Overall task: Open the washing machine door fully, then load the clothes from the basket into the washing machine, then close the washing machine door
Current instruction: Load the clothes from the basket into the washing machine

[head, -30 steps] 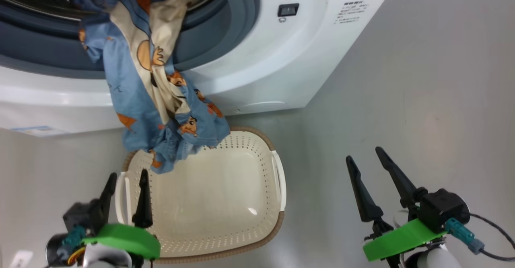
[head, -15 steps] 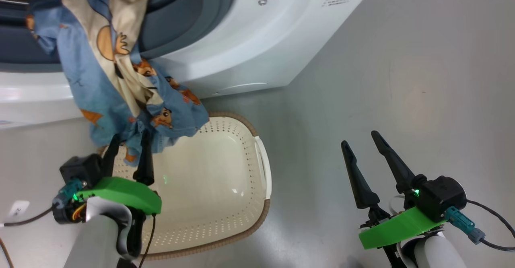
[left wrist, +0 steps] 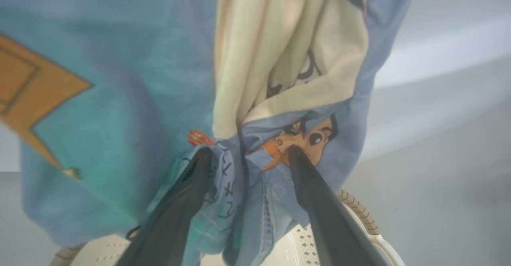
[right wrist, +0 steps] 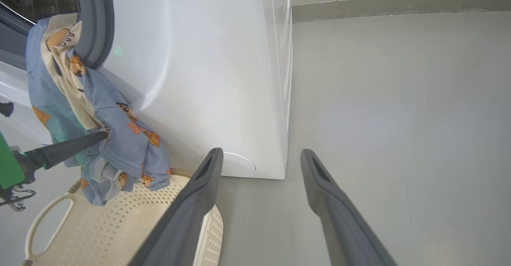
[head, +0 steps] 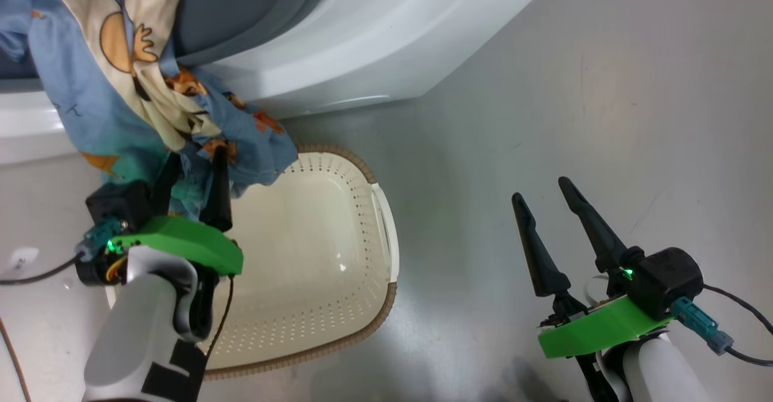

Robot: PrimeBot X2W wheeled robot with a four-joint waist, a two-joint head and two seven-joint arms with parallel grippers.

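Observation:
The clothes [head: 109,88], light blue with orange cartoon prints and a cream piece, hang out of the washing machine [head: 362,40] opening and down over the grey gasket [head: 241,9]. Their lower end droops over the far corner of the cream basket [head: 314,257]. My left gripper [head: 193,169] is open, and its fingers straddle the lowest fold of the clothes [left wrist: 119,78] in the left wrist view. My right gripper [head: 540,188] stands open over the bare floor to the right of the basket, holding nothing. The washing machine door is out of view.
The grey floor [head: 604,118] stretches to the right of the machine. The right wrist view shows the machine's white side [right wrist: 199,78], the basket [right wrist: 119,226] with its handle, and a wall skirting [right wrist: 399,2] at the far end. A cable [head: 36,275] trails at the left.
The head camera has shifted. My left gripper has moved from the basket's left rim to the hanging clothes, its fingers now on either side of the lowest fold. The right gripper has barely moved.

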